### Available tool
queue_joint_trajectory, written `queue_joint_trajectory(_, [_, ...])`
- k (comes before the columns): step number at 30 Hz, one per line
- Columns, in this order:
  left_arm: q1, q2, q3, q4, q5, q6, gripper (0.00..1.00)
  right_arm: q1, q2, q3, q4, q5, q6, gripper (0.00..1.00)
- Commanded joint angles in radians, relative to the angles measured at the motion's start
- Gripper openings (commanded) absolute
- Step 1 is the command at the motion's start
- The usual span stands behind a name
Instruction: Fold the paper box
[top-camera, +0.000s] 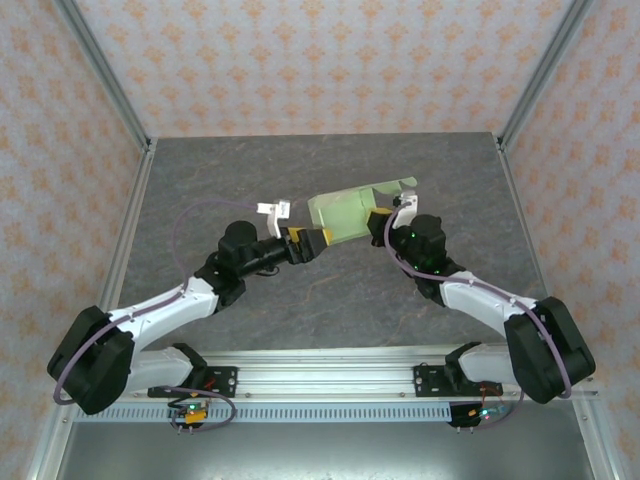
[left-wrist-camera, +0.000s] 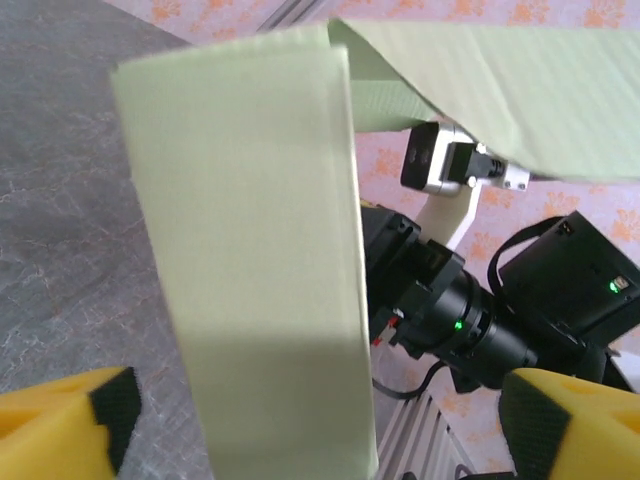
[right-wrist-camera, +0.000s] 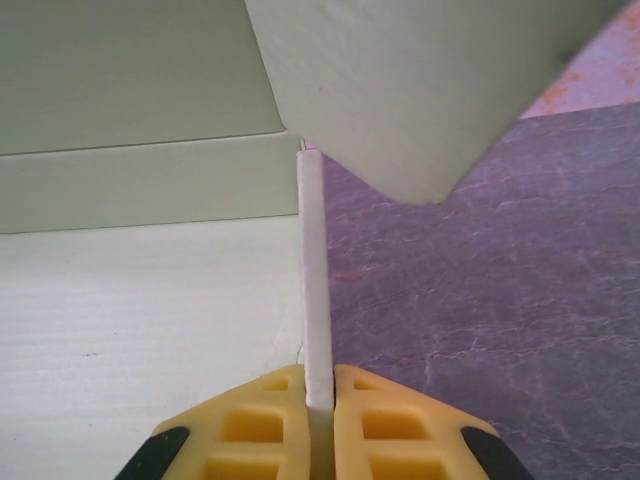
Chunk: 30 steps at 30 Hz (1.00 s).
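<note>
The paper box (top-camera: 352, 212), pale green card partly folded, is held well above the grey table's middle. My right gripper (top-camera: 382, 224) is at its right side. In the right wrist view, the right gripper (right-wrist-camera: 320, 398) is shut on the thin edge of an upright wall (right-wrist-camera: 314, 280) of the box, with the box floor (right-wrist-camera: 140, 320) to its left. My left gripper (top-camera: 320, 240) is at the box's near-left corner. A green flap (left-wrist-camera: 250, 250) hangs between the wide-apart yellow fingers (left-wrist-camera: 60, 420) of the left gripper (left-wrist-camera: 320, 440), clear of both.
The grey marble table (top-camera: 300, 290) is fenced by metal posts (top-camera: 105, 75) and patterned walls. A rail (top-camera: 320, 365) runs along the near edge. The right arm's black wrist (left-wrist-camera: 470, 320) sits close behind the flap in the left wrist view.
</note>
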Motion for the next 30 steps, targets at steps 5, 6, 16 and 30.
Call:
queue_joint_trajectory(5, [-0.008,0.019,0.066,-0.044,-0.054,0.027,0.59,0.031,0.020,-0.017,0.050,-0.026,-0.016,0.10])
queue_joint_trajectory(6, [-0.008,0.021,0.067,-0.046,-0.053,0.027,0.56,0.034,0.022,-0.018,0.052,-0.024,-0.017,0.10])
queue_joint_trajectory(16, [-0.008,-0.010,0.076,-0.180,-0.128,0.090,0.39,0.039,0.008,-0.026,0.024,-0.037,-0.043,0.14])
queue_joint_trajectory(30, [-0.008,-0.017,0.089,-0.252,-0.130,0.136,0.38,0.041,0.013,-0.028,0.018,-0.022,-0.037,0.13])
